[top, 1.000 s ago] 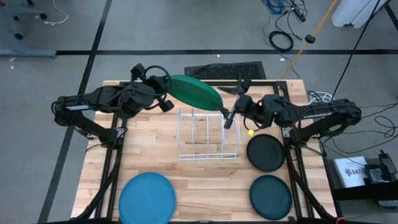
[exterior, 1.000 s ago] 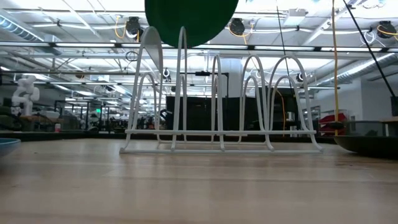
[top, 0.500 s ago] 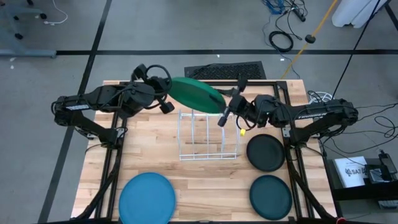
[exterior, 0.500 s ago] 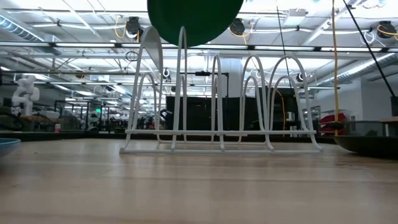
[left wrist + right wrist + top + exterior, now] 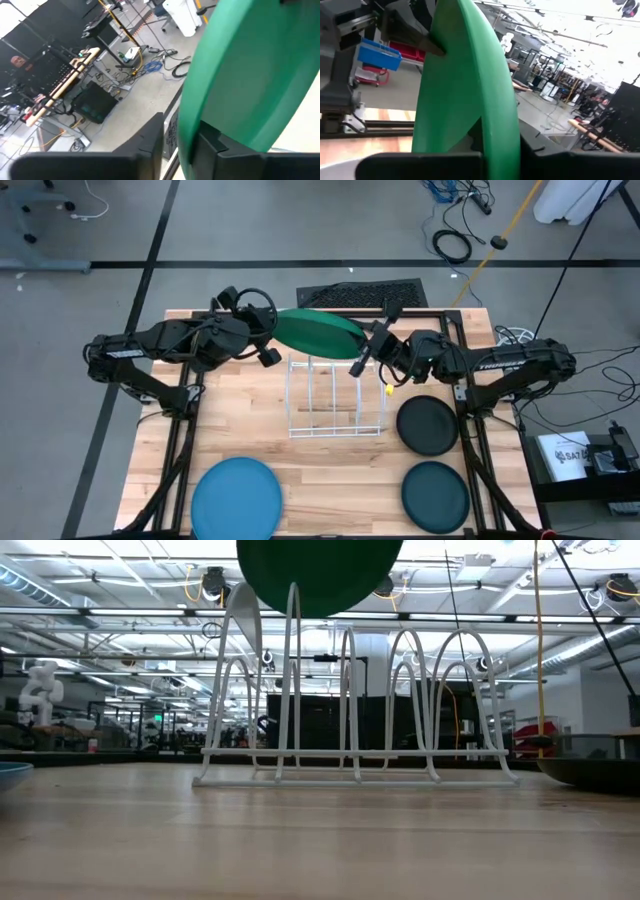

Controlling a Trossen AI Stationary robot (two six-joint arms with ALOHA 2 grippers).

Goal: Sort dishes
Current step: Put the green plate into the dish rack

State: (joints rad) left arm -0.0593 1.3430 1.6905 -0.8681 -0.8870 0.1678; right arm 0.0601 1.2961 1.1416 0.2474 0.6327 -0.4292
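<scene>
**Green plate passing between two grippers above the rack**

A white wire rack [image 5: 335, 397] stands at the middle of a wooden table [image 5: 240, 420]. The green plate [image 5: 318, 333] hangs on edge in the air above the rack's far side, tilted, touching no wire. In the low view only its lower rim shows, over the tallest loops.

The left gripper [image 5: 268, 342] meets the plate's rim on the rack's left. Its wrist view shows the rim between its two fingers [image 5: 210, 150], with a gap beside it, so the jaws look partly slackened; whether they grip at all I cannot tell. The right gripper [image 5: 362, 358] meets the opposite rim, above the rack's right far corner. Its wrist view shows the rim seated between its narrow jaws, which look closed on the plate.

The other plates lie flat. The light blue plate [image 5: 236, 496] is near the table's front edge, left of the rack. The black plate [image 5: 428, 426] lies just right of the rack, and the teal plate [image 5: 435, 494] in front of the black one.

The step appears to be a handover of the plate from left to right. To do it well, the right jaws should be firm before the left ones open fully and back straight off the rim. Then the plate should be brought upright, lined up with a slot, and lowered slowly, so that it does not knock the wires or swing.
</scene>
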